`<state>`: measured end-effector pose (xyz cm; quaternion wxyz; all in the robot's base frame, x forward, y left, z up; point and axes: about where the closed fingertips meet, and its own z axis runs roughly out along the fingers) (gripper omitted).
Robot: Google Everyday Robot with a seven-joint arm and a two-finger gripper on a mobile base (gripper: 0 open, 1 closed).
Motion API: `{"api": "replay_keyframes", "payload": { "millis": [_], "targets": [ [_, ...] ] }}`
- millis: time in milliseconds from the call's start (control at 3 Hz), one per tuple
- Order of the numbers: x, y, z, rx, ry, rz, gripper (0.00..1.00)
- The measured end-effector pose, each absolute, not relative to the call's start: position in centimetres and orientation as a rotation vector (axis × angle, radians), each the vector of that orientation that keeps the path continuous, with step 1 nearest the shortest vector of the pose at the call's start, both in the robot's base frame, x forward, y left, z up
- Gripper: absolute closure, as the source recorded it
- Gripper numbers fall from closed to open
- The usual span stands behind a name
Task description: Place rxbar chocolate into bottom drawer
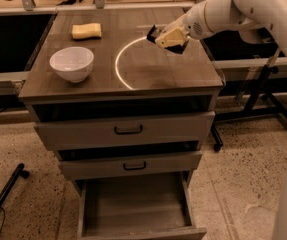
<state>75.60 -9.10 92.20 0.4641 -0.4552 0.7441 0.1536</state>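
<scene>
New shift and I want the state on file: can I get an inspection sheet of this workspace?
Surface: wooden cabinet top, with a bright arc of light on it.
Job's things: a dark piece at the gripper's tip, likely the rxbar; bottom drawer pulled out, nothing seen inside.
Clutter: white bowl front left; yellow sponge rear left.
Grippers: gripper over the top's right rear.
Cables: nothing seen for certain.
Surroundings: speckled floor; black stand leg at left; wheeled metal frame at right.
</scene>
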Motion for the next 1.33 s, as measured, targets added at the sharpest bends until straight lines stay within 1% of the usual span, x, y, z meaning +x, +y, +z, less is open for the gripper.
{"api": "replay_keyframes", "payload": {
  "millis": [333,667,1000,1333],
  "targets": [
    [72.2,-6.8,92.8,-1.172,1.738,0.483,1.00],
    [71.6,-6.4,92.3,-1.184,1.740,0.496,1.00],
    [68.7,-6.2,92.5,-1.183,1.731,0.501,1.00],
    [64.9,-6.1,90.7,-1.202,1.758,0.490,1.00]
  ]
}}
